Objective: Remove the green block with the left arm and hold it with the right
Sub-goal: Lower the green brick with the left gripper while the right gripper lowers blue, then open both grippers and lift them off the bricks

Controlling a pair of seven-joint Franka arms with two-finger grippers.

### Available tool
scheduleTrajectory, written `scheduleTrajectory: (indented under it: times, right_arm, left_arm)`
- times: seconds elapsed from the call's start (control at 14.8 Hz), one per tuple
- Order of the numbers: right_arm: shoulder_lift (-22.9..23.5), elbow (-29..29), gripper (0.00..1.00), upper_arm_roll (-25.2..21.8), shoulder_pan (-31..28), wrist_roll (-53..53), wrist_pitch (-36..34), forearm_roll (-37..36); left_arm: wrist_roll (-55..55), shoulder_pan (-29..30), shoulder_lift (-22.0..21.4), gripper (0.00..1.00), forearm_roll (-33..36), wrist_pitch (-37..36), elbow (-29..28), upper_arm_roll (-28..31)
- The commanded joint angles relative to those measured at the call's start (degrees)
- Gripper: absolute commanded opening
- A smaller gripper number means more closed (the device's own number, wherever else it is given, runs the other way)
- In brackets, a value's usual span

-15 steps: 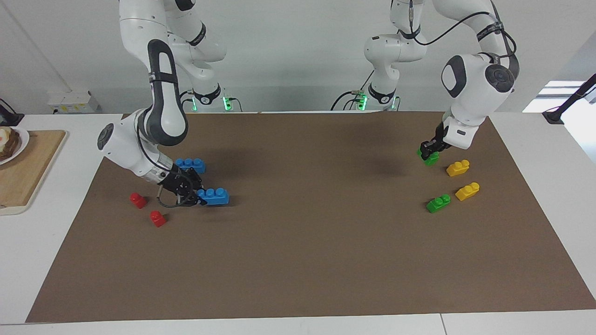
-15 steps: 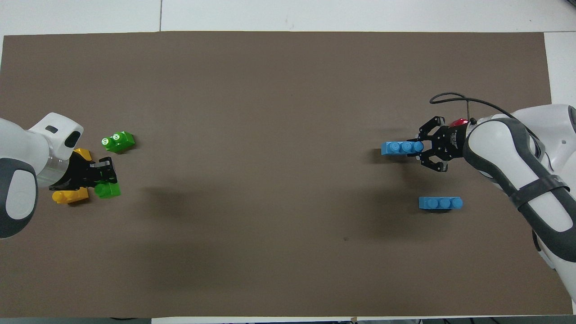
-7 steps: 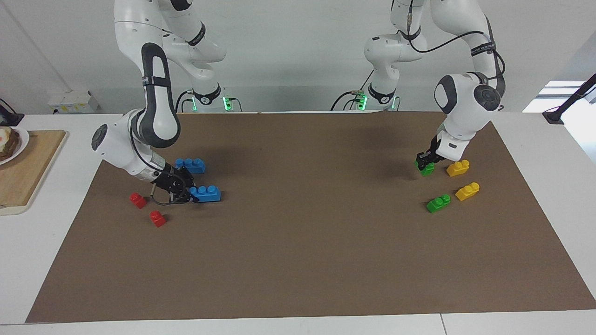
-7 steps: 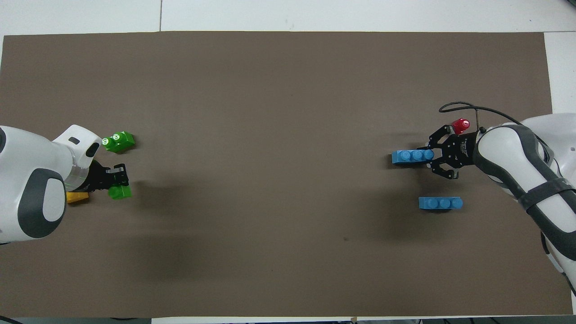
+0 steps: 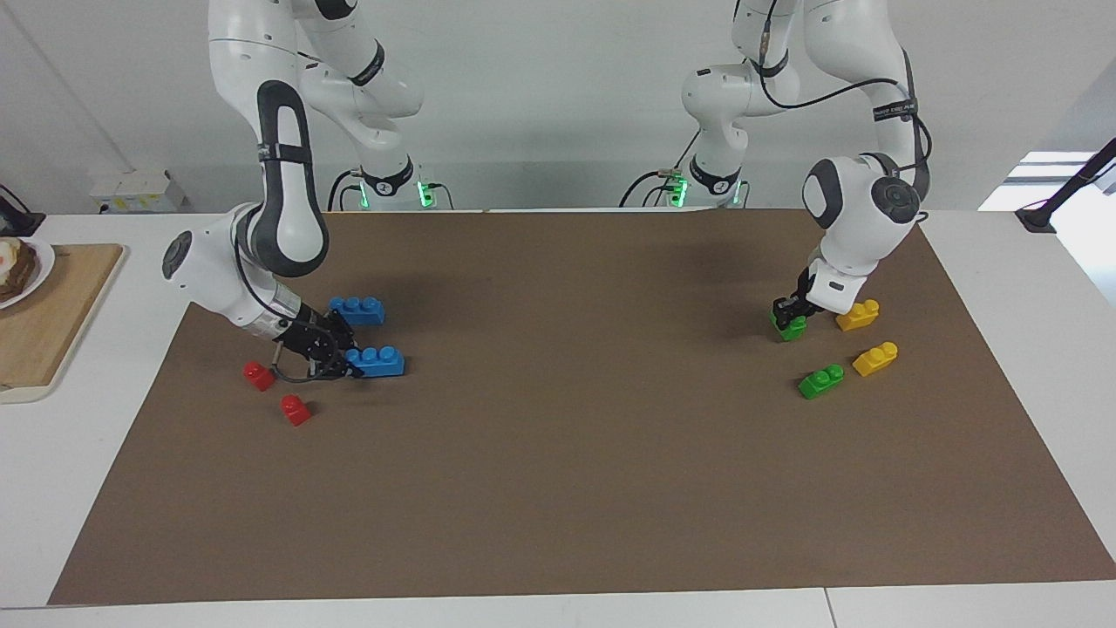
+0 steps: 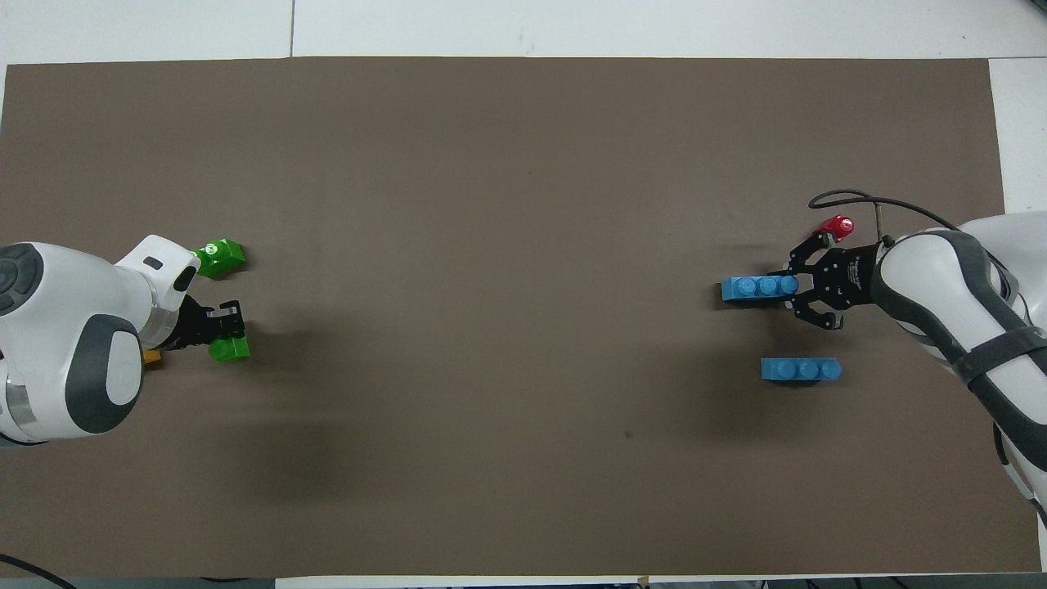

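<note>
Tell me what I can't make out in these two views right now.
- Overhead view: the left arm covers both yellow bricks; one sliver shows.
- Overhead view: it cuts off part of the loose green block.
- Facing view: the left gripper hides the top of its green block.
- Overhead view: one red brick shows; the other is under the right arm.
- Facing view: the plate is cut off by the edge.

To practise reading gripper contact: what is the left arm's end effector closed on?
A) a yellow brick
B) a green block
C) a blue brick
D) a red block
B: the left end effector is shut on the green block, beside a yellow brick.
</note>
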Motion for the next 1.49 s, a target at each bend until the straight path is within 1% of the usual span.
scheduleTrajectory:
  times: [0.0,0.14,0.34,0.41,0.47,0.54,0.61,0.68,0.74,0.81,0.95,1.15,1.28,1.35,1.42]
  right_arm:
    - [-1.89,-1.79,0.00,0.65,-1.07,-1.49,0.47,-0.98]
    - [-1.80,-1.70,0.00,0.74,-1.16,-1.49,0.47,-0.98]
    - [-1.80,-1.62,0.37,0.74,-1.07,-2.37,0.39,-1.06]
    - [-1.80,-1.53,0.55,0.65,-1.07,-2.72,0.47,-1.06]
    - [-1.80,-1.53,0.59,0.74,-1.07,-3.33,0.47,-1.15]
    - [-1.80,-1.35,0.63,0.74,-1.07,-3.51,0.21,-1.24]
    - [-1.80,-1.09,0.72,0.74,-1.07,-3.51,-0.05,-1.41]
    - [-1.89,-0.91,0.81,0.74,-1.07,-3.51,-0.32,-1.42]
    - [-2.41,-0.74,0.84,0.74,-1.07,-3.43,-1.10,-1.42]
    - [-2.59,0.22,0.87,0.74,-1.16,-2.90,-2.68,-1.42]
    - [-3.55,2.33,0.88,0.56,-1.16,-1.15,-6.98,-1.50]
    - [-6.19,4.62,0.90,0.47,-1.33,2.02,-11.21,-3.08]
    - [-7.33,7.16,0.90,0.38,-1.33,2.29,-12.61,-4.13]
    - [-7.77,9.09,0.91,0.38,-1.25,2.03,-13.49,-5.88]
    - [-8.04,11.63,0.96,0.47,-1.07,2.02,-14.63,-8.16]
  left_arm:
    - [-0.17,-0.23,0.33,0.00,1.02,2.40,-0.80,0.21]
    - [-2.62,-0.40,0.68,0.00,1.02,2.40,-0.81,0.21]
    - [-5.18,-1.28,0.85,0.00,1.02,2.40,-0.98,0.21]
    - [-5.18,-1.29,0.86,0.00,1.02,2.40,-1.07,0.21]
    - [-5.18,-1.29,0.86,0.00,1.02,2.40,-1.16,0.21]
    - [-5.18,-1.29,0.86,0.11,1.02,2.40,-1.16,0.13]
    - [-5.10,-1.29,0.86,0.36,1.02,2.40,-1.16,0.21]
    - [-5.09,-1.37,0.86,0.66,1.02,2.31,-1.16,0.13]
    - [-5.01,-1.37,0.86,0.89,1.02,2.31,-1.16,0.21]
    - [-4.83,-1.37,0.86,1.00,1.02,2.23,-1.16,0.13]
    - [-4.74,-1.81,0.77,1.00,1.02,0.83,-0.46,0.21]
    - [-4.66,-1.81,-0.20,1.00,1.02,-2.42,1.91,0.21]
    - [-4.48,-1.29,-1.51,1.00,1.02,-6.45,5.15,0.21]
    - [-4.48,-1.37,-1.69,1.00,1.02,-9.69,7.61,0.21]
    - [-4.48,-1.29,-1.52,1.00,1.02,-13.47,10.50,0.21]
